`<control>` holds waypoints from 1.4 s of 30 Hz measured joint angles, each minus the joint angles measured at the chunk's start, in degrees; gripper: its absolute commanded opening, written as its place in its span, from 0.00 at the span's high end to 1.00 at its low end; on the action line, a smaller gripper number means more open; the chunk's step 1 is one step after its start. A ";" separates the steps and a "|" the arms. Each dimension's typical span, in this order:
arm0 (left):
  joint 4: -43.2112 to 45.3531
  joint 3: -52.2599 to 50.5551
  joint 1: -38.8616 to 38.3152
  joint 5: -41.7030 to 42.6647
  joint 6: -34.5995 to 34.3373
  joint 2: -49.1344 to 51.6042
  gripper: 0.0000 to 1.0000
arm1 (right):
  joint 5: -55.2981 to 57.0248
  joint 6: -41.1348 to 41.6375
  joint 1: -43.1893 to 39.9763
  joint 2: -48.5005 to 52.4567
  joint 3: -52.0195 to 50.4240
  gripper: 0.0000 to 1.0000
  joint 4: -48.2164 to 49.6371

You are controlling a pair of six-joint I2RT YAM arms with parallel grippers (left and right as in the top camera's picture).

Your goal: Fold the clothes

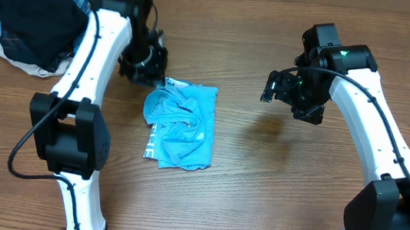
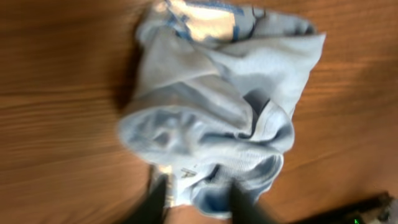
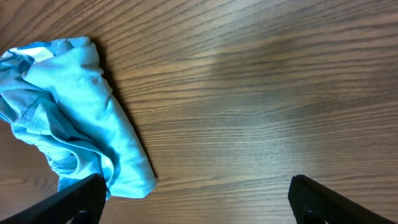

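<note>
My left claw hangs well above the edge of the blue shirt, fingers apart, the shirt below them, nothing pinched. The shirt lies crumpled in the middle of the table. My right claw hovers spread wide over the wood, beside the shirt.
</note>
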 measured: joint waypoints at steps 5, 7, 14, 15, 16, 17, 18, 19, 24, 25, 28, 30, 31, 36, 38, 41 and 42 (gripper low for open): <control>-1.88 4.55 0.20 -7.76 -0.72 -0.90 0.04 | 0.00 0.00 -0.02 0.00 0.00 0.02 -0.13; -1.14 3.91 0.72 -9.57 -0.59 -0.87 0.04 | 0.00 -0.02 0.00 0.00 0.00 0.02 -0.33; 6.73 -5.64 6.25 -8.39 4.74 -0.87 0.14 | -0.02 0.00 0.00 0.00 -0.02 0.02 -0.55; 7.76 -7.50 6.80 -7.41 5.68 -0.87 0.15 | 0.00 -0.02 -0.02 0.00 -0.02 0.02 -0.50; 8.63 -9.03 7.06 -6.38 6.58 -0.87 0.15 | 0.00 -0.02 0.00 0.00 -0.02 0.02 -0.44; 9.44 -10.51 7.10 -5.29 7.58 -0.85 0.15 | -0.02 -0.02 -0.02 0.00 -0.02 0.02 -0.44; 10.40 -11.85 6.95 -4.11 8.50 -0.81 0.14 | -0.02 -0.02 0.00 0.00 -0.02 0.02 -0.44; 11.28 -12.92 6.71 -3.15 9.31 -0.81 0.14 | 0.00 -0.02 -0.02 0.00 -0.04 0.02 -0.42; 18.73 -20.65 4.50 0.33 12.31 -0.74 0.17 | 0.00 0.00 -0.02 0.00 -0.04 0.03 -0.50; 19.52 -21.77 4.26 0.68 12.52 -0.68 0.17 | 0.00 -0.02 -0.02 0.00 -0.04 0.03 -0.48; 22.38 -24.72 3.78 1.25 13.16 -0.52 0.24 | 0.00 -0.02 -0.02 0.00 -0.04 0.03 -0.66; 22.56 -25.57 3.78 1.33 13.68 -0.52 0.40 | 0.00 -0.04 0.00 0.00 -0.04 0.03 -0.68; 22.56 -25.77 3.80 1.51 13.88 -0.52 0.47 | 0.00 0.00 0.00 0.00 -0.04 0.03 -0.68; 22.45 -25.79 3.78 3.72 14.36 -0.52 0.83 | 0.00 -0.02 0.00 0.00 -0.04 0.03 -0.70; 21.90 -25.77 3.78 4.96 14.25 -0.52 0.96 | -0.02 -0.02 0.00 0.00 -0.04 0.03 -0.66; 19.41 -25.38 3.78 6.58 13.99 -0.52 0.96 | 0.00 0.00 0.00 0.00 -0.04 0.03 -0.68; 18.10 -24.59 3.78 7.52 13.92 -0.52 0.96 | 0.02 -0.02 0.00 0.00 -0.04 0.03 -0.66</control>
